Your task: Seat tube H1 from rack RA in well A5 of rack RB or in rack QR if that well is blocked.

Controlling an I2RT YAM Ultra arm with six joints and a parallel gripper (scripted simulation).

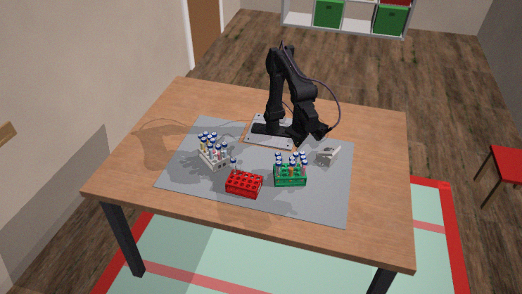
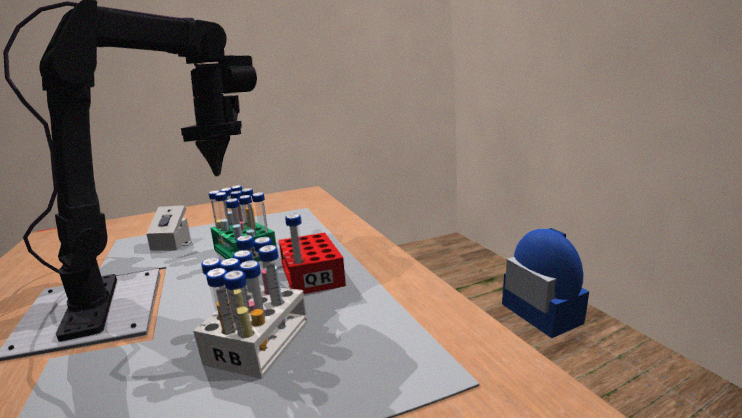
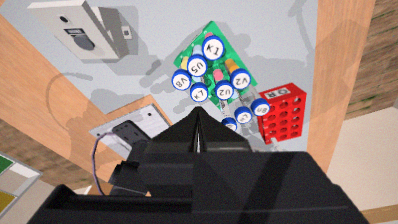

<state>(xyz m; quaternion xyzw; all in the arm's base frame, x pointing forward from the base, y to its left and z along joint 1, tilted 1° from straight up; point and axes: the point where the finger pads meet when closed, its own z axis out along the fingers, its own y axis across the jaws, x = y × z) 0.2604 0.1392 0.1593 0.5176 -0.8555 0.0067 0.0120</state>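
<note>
My gripper (image 1: pixel 297 144) (image 2: pixel 217 173) (image 3: pixel 198 111) is shut and empty, pointing down above the mat on the base side of green rack RA (image 1: pixel 290 183) (image 3: pixel 214 27). RA holds several blue-capped tubes. Readable caps in the wrist view include K1, U5, V8, U2 and V2; one cap (image 3: pixel 229 124) is partly hidden by the fingers. No cap is readable as H1. White rack RB (image 1: pixel 219 167) (image 2: pixel 206 345) holds several tubes. Red rack QR (image 1: pixel 243 190) (image 2: pixel 339 271) (image 3: pixel 295 93) holds one upright tube (image 1: pixel 233 160) (image 2: pixel 293 220) in a base-side corner well; its label is unreadable.
The grey switch box (image 1: pixel 330 156) (image 2: pixel 165 236) (image 3: pixel 75 27) stands beyond RA from QR, with a small block (image 3: pixel 126 33) beside it; no lit lamp shows. The racks stand on the grey mat (image 1: pixel 310 207). The metal base plate (image 1: pixel 268 141) lies behind them.
</note>
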